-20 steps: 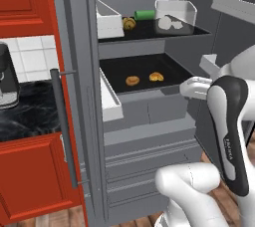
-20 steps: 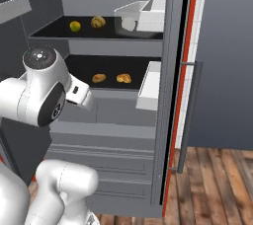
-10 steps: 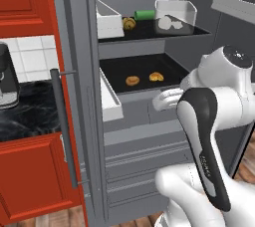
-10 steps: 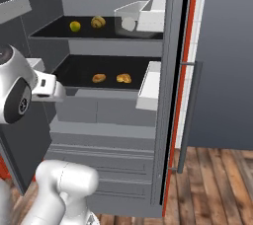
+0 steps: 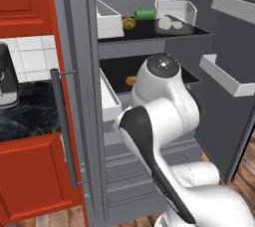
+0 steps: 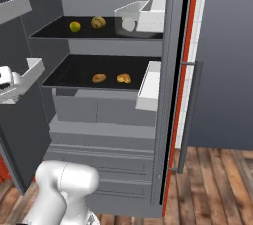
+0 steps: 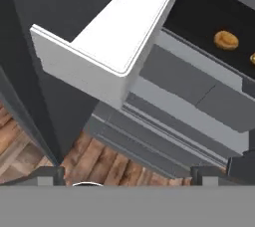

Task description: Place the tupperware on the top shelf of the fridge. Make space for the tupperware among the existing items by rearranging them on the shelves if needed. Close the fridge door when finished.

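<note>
The tupperware (image 5: 175, 16) sat on the top shelf (image 5: 149, 31) of the fridge (image 6: 170, 120), so the claw (image 7: 128, 173), wide open and empty, faced a door bin (image 7: 107, 42), likely for closing.

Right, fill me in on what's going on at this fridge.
The fridge stands open. The tupperware already sits on the top shelf, with a pale lump inside it. Two pastries lie on the lower shelf. The arm's gripper is open and empty, and it looks past a white door bin. The door is not yet closed.
</note>
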Motion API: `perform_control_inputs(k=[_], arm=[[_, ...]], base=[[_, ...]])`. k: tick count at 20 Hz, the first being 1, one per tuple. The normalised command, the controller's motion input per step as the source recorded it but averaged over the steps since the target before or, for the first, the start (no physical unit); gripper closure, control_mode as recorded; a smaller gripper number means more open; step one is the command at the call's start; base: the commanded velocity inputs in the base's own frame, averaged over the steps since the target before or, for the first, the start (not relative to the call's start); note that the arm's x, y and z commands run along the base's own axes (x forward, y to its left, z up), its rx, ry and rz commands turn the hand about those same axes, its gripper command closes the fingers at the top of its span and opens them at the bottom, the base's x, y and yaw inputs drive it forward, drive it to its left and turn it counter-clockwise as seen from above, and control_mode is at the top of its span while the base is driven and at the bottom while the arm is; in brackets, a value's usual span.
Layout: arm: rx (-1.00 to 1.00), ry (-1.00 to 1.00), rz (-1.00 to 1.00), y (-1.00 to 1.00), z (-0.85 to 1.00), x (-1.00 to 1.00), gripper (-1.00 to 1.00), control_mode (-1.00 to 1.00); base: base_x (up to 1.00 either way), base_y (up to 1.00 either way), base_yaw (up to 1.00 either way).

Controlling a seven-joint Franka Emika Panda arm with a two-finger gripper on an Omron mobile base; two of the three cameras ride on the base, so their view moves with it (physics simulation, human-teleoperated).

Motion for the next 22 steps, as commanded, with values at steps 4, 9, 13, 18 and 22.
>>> perform_control_inputs(k=[4, 9, 13, 18, 22], arm=[[-0.46, 0.0, 0.16, 1.0, -0.32, 0.17, -1.0, -1.0], [-0.45, 0.0, 0.02, 1.0, -0.46, 0.35, -1.0, -1.0], [-0.46, 0.0, 0.0, 1.0, -0.54, 0.38, -1.0, -1.0], [-0.55, -0.19, 0.0, 1.0, -0.34, -0.47, -1.0, -1.0], [-0.5, -0.17, 0.0, 1.0, -0.16, -0.4, -1.0, -1.0]], base=[[0.0, 0.0, 0.0], [0.0, 0.0, 0.0], [0.0, 0.0, 0.0], [0.0, 0.0, 0.0], [0.0, 0.0, 0.0]])
